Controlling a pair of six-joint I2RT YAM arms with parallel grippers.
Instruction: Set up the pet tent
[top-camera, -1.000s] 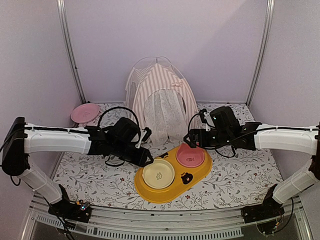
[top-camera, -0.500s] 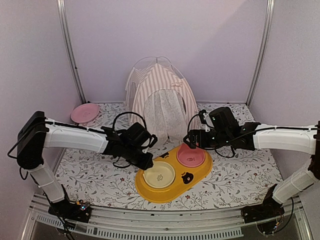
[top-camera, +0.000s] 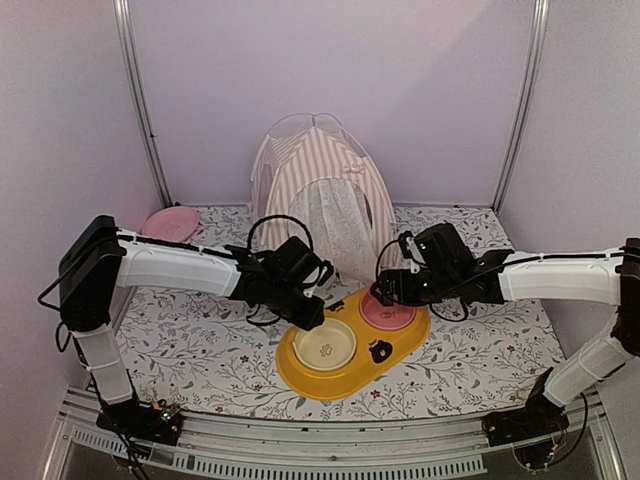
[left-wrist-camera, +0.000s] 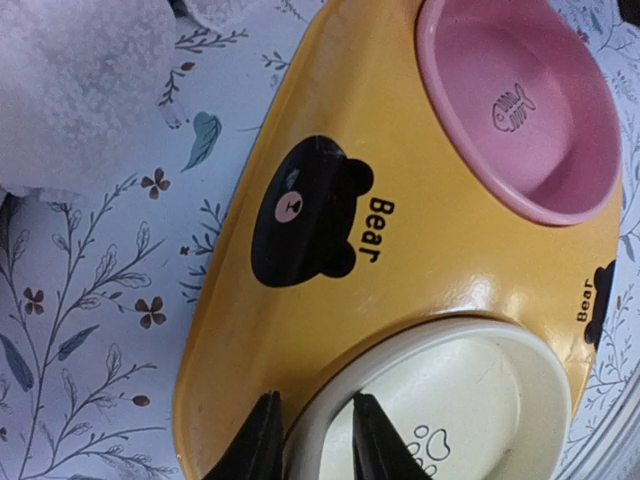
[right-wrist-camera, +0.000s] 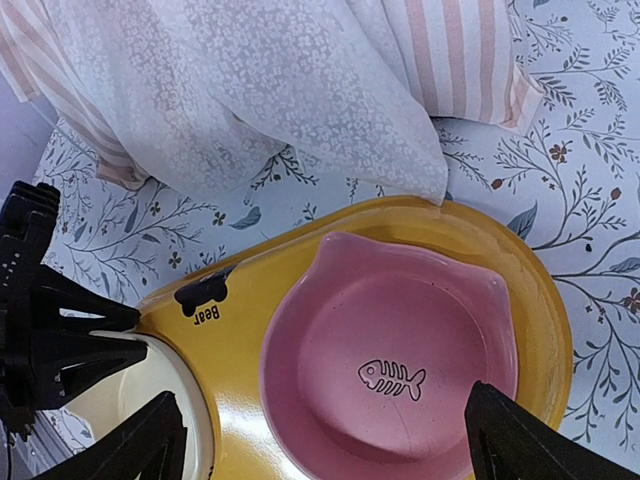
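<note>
The pet tent (top-camera: 322, 195), pink-and-white striped with a white sheer door curtain, stands upright at the back middle; its curtain also fills the top of the right wrist view (right-wrist-camera: 280, 90). A yellow bear feeder tray (top-camera: 372, 352) lies in front of it, holding a cream bowl (top-camera: 325, 346) and a pink bowl (top-camera: 388, 311). My left gripper (left-wrist-camera: 318, 445) is narrowly closed astride the cream bowl's rim (left-wrist-camera: 320, 400), one finger on the tray and one inside the bowl. My right gripper (right-wrist-camera: 335, 450) is wide open above the pink bowl (right-wrist-camera: 390, 380), its fingers at either side.
A round pink item (top-camera: 170, 225) lies at the back left by the wall post. The floral cloth (top-camera: 180, 340) covers the table. Walls close in at the back and both sides. My left gripper's black fingers show at the left of the right wrist view (right-wrist-camera: 50, 340).
My left arm has swung right and reached the cream bowl's rim. The yellow tray has shifted slightly to the right. My right gripper has dropped a little towards the pink bowl.
</note>
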